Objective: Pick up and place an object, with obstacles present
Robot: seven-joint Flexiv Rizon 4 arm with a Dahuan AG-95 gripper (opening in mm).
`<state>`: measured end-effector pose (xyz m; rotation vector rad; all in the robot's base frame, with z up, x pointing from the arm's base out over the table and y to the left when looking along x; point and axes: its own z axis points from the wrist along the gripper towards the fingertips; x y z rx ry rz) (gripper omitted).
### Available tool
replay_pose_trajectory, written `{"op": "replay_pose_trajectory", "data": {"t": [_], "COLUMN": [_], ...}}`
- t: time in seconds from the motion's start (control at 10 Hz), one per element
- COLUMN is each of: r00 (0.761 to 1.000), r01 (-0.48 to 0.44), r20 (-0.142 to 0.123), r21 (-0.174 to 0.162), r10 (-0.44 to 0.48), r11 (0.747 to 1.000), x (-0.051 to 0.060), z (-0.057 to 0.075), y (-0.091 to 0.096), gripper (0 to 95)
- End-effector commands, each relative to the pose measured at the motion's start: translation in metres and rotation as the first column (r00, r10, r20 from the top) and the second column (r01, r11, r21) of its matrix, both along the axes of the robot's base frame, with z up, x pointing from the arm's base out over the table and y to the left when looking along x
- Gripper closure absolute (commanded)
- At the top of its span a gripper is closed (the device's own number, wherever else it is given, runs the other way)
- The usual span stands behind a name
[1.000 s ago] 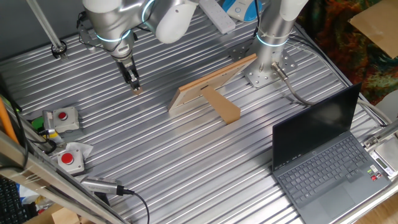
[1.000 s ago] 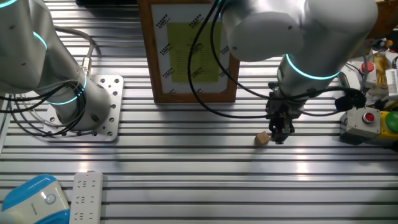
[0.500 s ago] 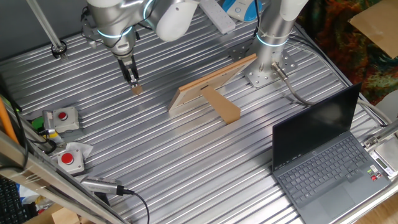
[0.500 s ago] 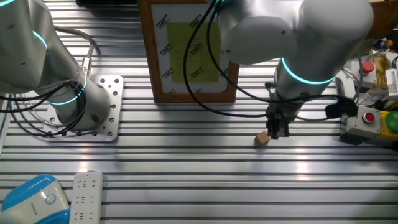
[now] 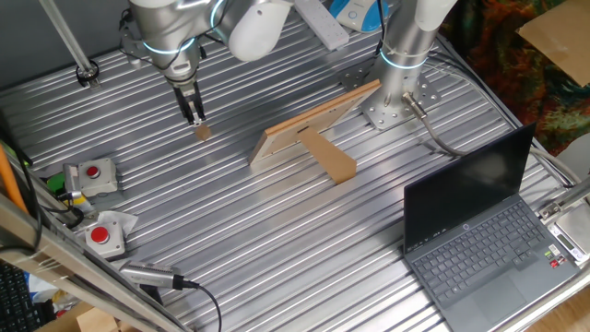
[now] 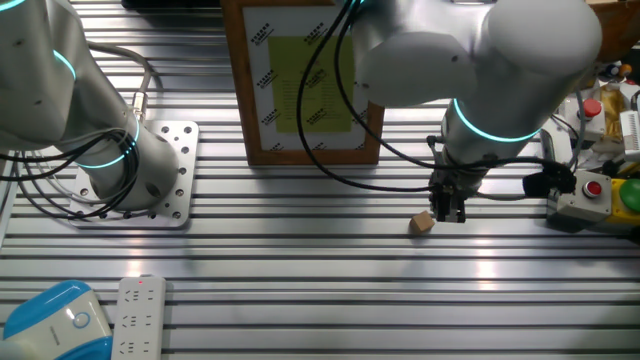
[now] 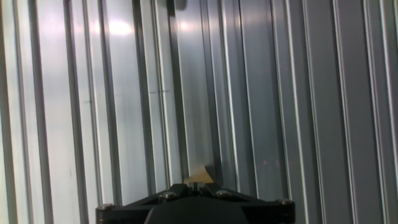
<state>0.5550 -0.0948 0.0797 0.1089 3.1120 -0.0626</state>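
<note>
One fixed view: gripper (image 5: 195, 118) above ribbed desk (image 5: 277, 231), tiny cube (image 5: 203, 133) on desk just beside its tip; panel (image 5: 313, 122) and brown bar (image 5: 329, 157) form a T, touching. Laptop (image 5: 479, 231) at far side.

Other fixed view: cube (image 6: 423, 223) free on desk, gripper (image 6: 447, 211) beside it, jaws look close together, state unclear.

Hand view: cube (image 7: 199, 176) partly hidden at bottom edge.

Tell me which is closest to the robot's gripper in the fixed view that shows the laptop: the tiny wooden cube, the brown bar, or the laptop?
From the gripper:
1. Tiny wooden cube, on the table just beside the fingertips.
2. Brown bar, mid-table, against the light-wood panel.
3. Laptop, open at the far right edge.
</note>
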Motion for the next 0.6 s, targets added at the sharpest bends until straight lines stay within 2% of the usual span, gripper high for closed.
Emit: {"op": "replay_pose_trajectory", "data": {"t": [0.1,0.3,0.6], "r00": [1.0,1.0,1.0], "r01": [0.002,-0.003,-0.004], "r20": [0.008,0.017,0.027], "r21": [0.003,0.008,0.014], "r10": [-0.002,0.003,0.003], "r11": [1.0,1.0,1.0], "x": [0.0009,0.0009,0.0006], "z": [-0.0003,-0.0003,-0.0074], "y": [-0.0001,-0.0001,-0.003], "gripper": [95.0,95.0,95.0]}}
